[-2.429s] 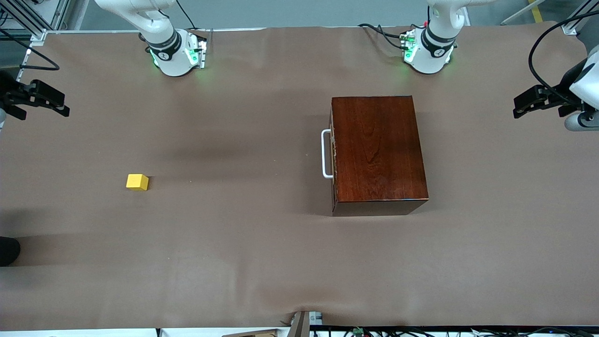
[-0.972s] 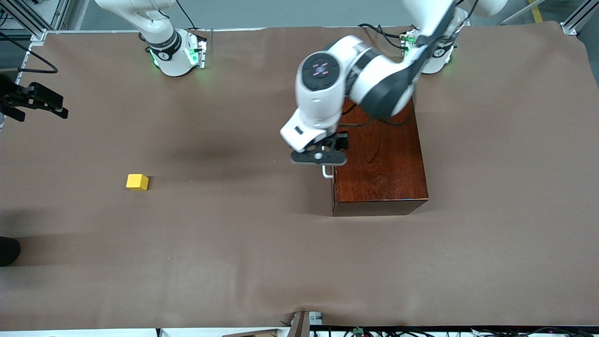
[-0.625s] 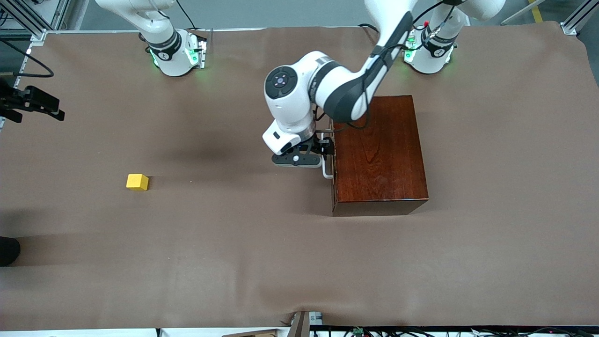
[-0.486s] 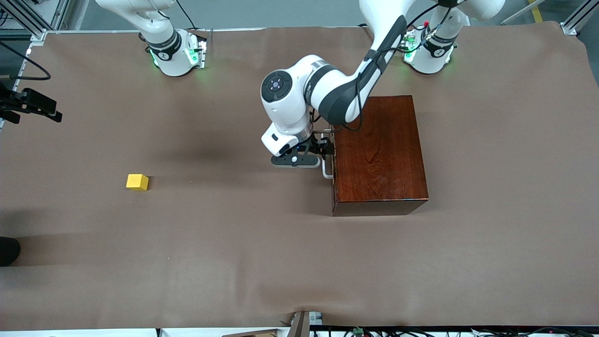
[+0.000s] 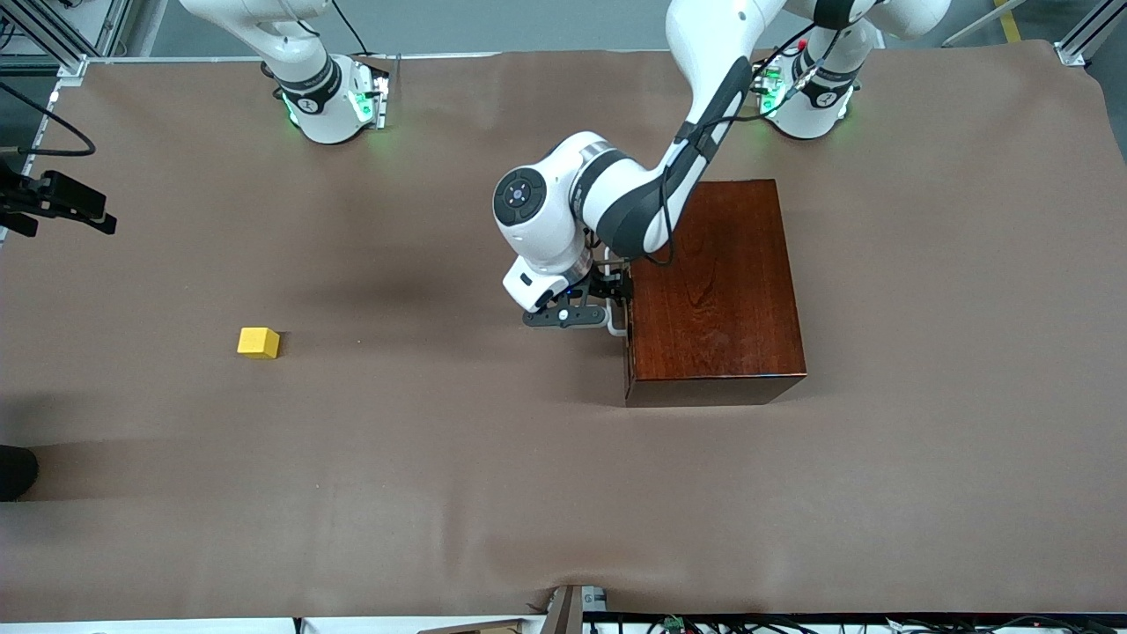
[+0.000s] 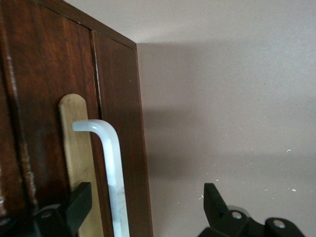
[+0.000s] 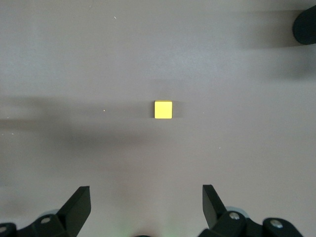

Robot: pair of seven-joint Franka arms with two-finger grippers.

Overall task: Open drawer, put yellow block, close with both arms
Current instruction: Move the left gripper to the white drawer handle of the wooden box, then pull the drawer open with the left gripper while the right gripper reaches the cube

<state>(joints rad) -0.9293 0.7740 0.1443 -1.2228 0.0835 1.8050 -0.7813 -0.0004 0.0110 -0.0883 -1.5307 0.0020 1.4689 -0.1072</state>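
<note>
The left arm reaches from its base at the upper right of the front view down to the middle of the frame, and its left claw (image 5: 588,308) is at the front of the drawer (image 6: 79,163), which is closed inside the dark reddish-brown wooden box (image 5: 711,282). In the left wrist view the white handle (image 6: 112,173) stands between the two black fingers (image 6: 74,207), and they are wide apart, not closed on the bar; one finger is against the drawer front and the other is over the brown worktop (image 5: 440,458). The yellow block (image 5: 258,342) lies alone on the worktop in the left part of the front view, well apart from the box, toward the right arm's end. The right arm waits: its right claw (image 5: 55,202) shows at the left edge of the frame, up in the air. In the right wrist view the right claw (image 7: 147,210) is wide and holds nothing, and the yellow block (image 7: 163,109) is seen below it on the worktop, between the lines of its two fingers (image 7: 79,205).
</note>
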